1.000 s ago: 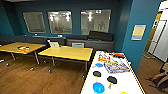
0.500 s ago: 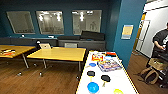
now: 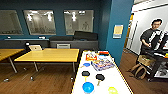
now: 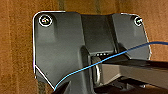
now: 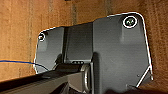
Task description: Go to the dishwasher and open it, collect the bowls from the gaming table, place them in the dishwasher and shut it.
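The gaming table (image 3: 117,77), long with a white top and a yellowish edge, runs away from me at lower centre-right in the head view. A blue bowl (image 3: 88,87) sits near its close end, and a yellow-green bowl (image 3: 112,90) lies to the right of it at the picture's lower edge. Two flat black paddles (image 3: 85,73) (image 3: 100,77) lie just beyond the bowls. The dishwasher is out of view. Both wrist views look down at brown wooden floor (image 4: 15,50) (image 5: 17,50) past the robot's dark plate.
Boxes and coloured items (image 3: 102,64) lie on the far half of the white table. Yellow wood-topped tables (image 3: 50,55) stand to the left on wooden floor. A blue wall corner (image 3: 120,30) rises behind. A person (image 3: 152,37) stands at the right beside a rig.
The whole head picture has shifted: the white table and the person now sit further left, so the camera has turned. The bowls lie where they were on the table.
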